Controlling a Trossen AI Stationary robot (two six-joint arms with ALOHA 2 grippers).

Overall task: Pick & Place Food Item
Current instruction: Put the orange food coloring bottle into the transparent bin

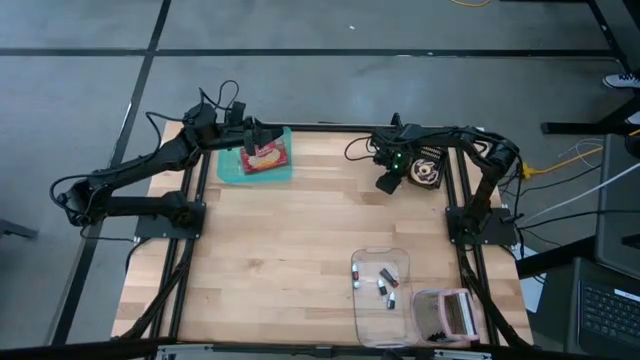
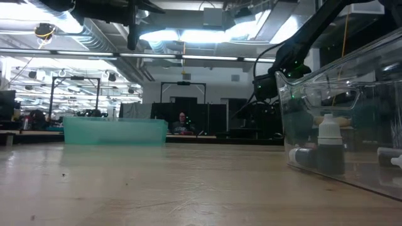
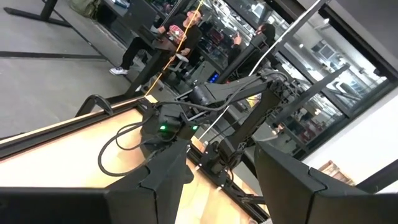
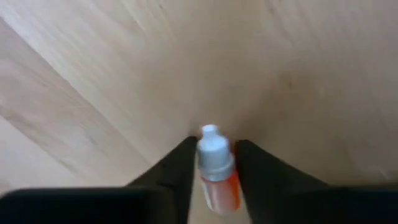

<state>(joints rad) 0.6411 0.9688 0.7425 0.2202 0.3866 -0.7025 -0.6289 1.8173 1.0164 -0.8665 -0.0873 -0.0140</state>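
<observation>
A small orange bottle (image 4: 217, 177) with a white cap sits on the wooden tabletop at the far right, between the fingers of my right gripper (image 4: 214, 168), which points down at it and is shut on it. In the high view this gripper (image 1: 388, 183) stands beside a black rectangular basket with a round pale item in it. A red and yellow food packet (image 1: 266, 157) lies in the teal tray (image 1: 228, 168) at the far left. My left gripper (image 1: 252, 135) hangs level above that tray, open, with nothing between its fingers (image 3: 174, 180). My right gripper pinches the bottle just below its white cap (image 4: 215, 163), one finger on each side. The fingers come from above, pointing down, and lie across the bottle. The bottle points away along the wood; whether it is off the table I cannot tell.
A clear plastic container (image 1: 397, 322) with several small bottles stands near the front right edge, with a pink-rimmed item (image 1: 447, 315) beside it. In the low view this container (image 2: 352, 75) fills the right side and the teal tray (image 2: 115, 132) stands far off. Bare wood lies between them.
</observation>
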